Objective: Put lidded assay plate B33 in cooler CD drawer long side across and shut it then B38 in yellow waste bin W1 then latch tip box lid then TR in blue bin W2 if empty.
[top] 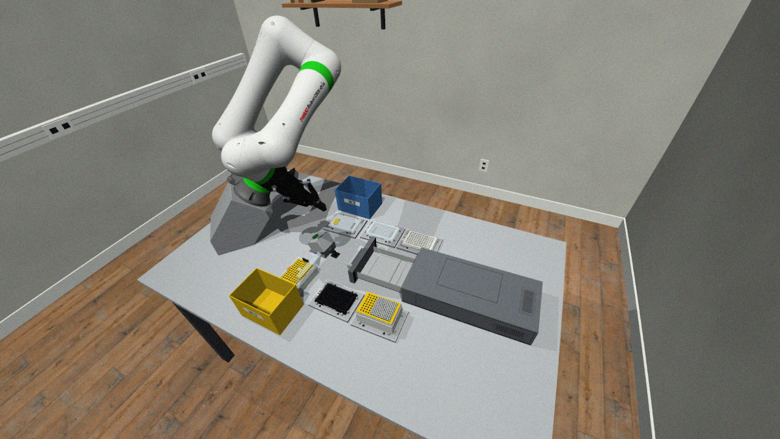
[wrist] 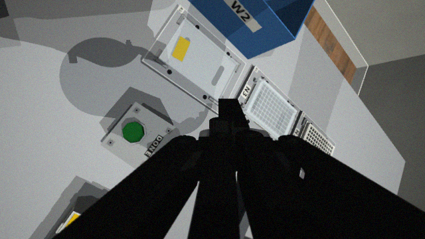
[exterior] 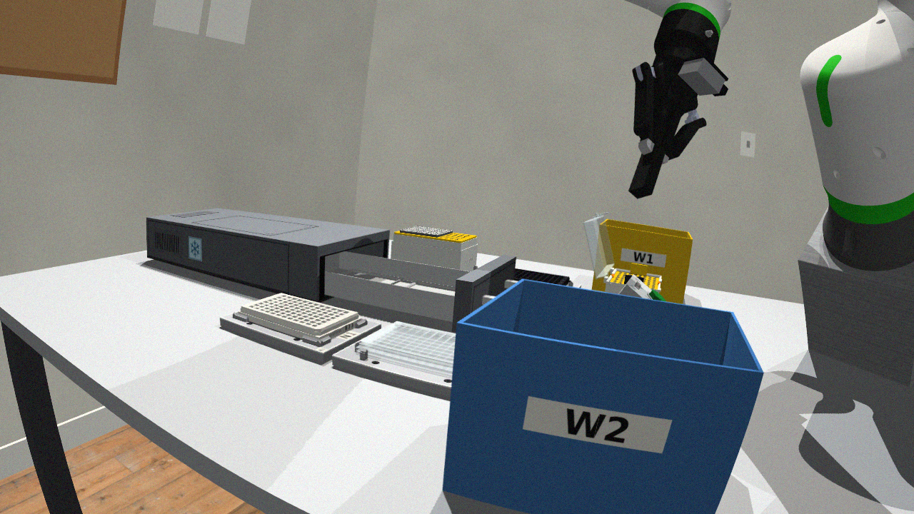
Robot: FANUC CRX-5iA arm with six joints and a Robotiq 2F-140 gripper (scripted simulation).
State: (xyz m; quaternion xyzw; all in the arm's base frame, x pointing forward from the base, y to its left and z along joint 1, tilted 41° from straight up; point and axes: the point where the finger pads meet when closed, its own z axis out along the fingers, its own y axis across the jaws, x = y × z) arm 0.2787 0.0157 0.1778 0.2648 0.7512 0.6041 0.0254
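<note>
My gripper (top: 322,206) is shut and empty, held high above the bench near the arm's base; it also shows in the exterior view (exterior: 640,188) and the wrist view (wrist: 229,104). Below it are the green DONE key (wrist: 133,131) and a nest holding a clear lid with a yellow tag (wrist: 196,63). The white plate (top: 418,239) sits on its nest with its wells showing. A clear gridded piece (top: 383,230) lies on the nest beside it. The black plate (top: 335,297) sits beside the yellow bin W1 (top: 265,299). The cooler's drawer (top: 381,267) stands open.
The cooler CD (top: 473,292) fills the right side. The blue bin W2 (top: 358,196) stands upright at the back. The tip box (top: 298,270) has its clear lid raised, between DONE and W1. The tip rack TR (top: 379,309) stands beside the black plate.
</note>
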